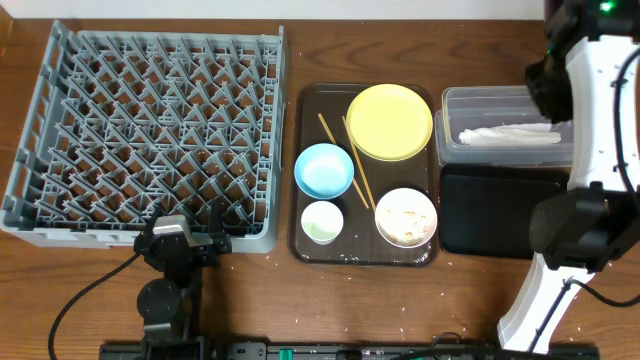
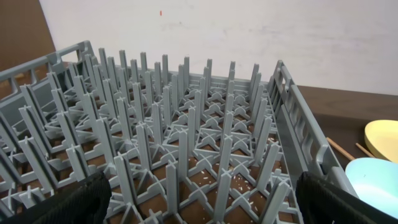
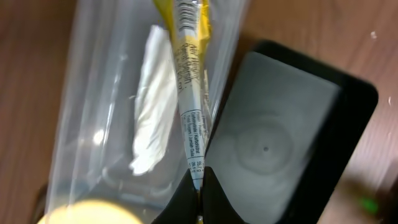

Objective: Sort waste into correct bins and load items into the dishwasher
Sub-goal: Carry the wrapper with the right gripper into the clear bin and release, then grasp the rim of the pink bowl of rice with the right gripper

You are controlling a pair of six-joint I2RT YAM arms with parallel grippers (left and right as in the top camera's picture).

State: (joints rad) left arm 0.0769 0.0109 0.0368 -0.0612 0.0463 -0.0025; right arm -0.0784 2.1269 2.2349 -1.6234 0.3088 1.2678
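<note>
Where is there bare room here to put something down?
The grey dish rack holds no dishes and the black tray below the clear tub is bare. The brown tray between them is crowded, free only at its top-left corner.

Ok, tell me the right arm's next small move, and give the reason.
Probably nudge the right end effector a little toward the napkin before any release. It is shut on the wrapper, which hangs right along the clear tub wall bordering the black tray. Dropped here, it could land on the wrong side.
</note>
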